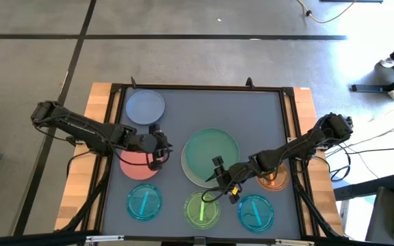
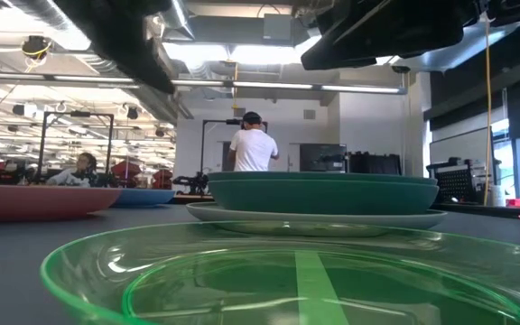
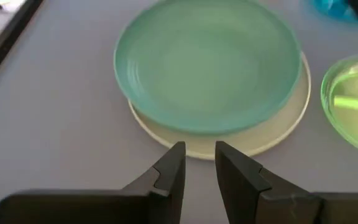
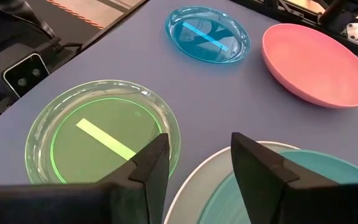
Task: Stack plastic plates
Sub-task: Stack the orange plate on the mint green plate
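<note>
plates lie spread over the grey table (image 1: pixel 176 123). near the middle a teal plate (image 1: pixel 211 152) sits on top of a cream plate (image 1: pixel 191 174), and the cream rim shows out from under it on the side toward the front edge. a pale blue plate (image 1: pixel 145 107) lies near the back left corner. a pink plate (image 1: pixel 135 166) lies near the left edge, partly under the left arm. along the front edge there are three clear small plates: a cyan plate (image 1: pixel 144 203) toward the left, a bright green plate (image 1: pixel 202 209) in the middle, and a second cyan plate (image 1: pixel 256 212) toward the right. an orange plate (image 1: pixel 273 180) lies near the right edge, partly hidden by the right arm.

the left claw (image 3: pixel 198 165) is between the pink plate and the cream plate, its fingers a little apart and holding nothing. the right claw (image 4: pixel 194 165) is well above the table at the front rim of the cream plate, beside the bright green plate, with fingers apart and empty.

a person (image 2: pixel 252 144) stands in the room behind the table.
</note>
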You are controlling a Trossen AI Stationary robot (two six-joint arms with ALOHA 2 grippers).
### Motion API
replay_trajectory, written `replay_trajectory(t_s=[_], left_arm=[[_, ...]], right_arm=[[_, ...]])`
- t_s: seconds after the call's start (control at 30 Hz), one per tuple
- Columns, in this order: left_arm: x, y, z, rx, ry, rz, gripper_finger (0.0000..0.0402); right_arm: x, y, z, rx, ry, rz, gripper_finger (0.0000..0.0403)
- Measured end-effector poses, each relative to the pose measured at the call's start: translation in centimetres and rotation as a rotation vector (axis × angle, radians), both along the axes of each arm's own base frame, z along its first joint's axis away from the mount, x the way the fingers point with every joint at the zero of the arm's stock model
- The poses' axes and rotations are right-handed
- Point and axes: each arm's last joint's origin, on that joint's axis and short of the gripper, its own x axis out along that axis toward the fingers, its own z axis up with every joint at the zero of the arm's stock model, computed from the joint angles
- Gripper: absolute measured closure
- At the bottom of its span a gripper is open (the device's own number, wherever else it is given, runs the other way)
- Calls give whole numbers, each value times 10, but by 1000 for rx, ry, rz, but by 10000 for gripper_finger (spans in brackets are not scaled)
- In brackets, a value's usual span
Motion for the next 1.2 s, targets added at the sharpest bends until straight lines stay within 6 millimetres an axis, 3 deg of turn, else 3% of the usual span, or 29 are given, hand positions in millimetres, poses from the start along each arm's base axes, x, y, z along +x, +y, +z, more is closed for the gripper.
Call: replay_trajectory(t_s=[0.43, 0.83, 1.2], left_arm=[[-8, 38, -11, -67, 178, 96, 245], [-35, 65, -34, -27, 478, 168, 246], [-46, 77, -45, -121, 567, 122, 247]], right_arm=[[1, 0, -2, 9, 9, -29, 242], [4, 1, -10, -3, 24, -37, 242], [5, 1, -10, -3, 14, -42, 242]])
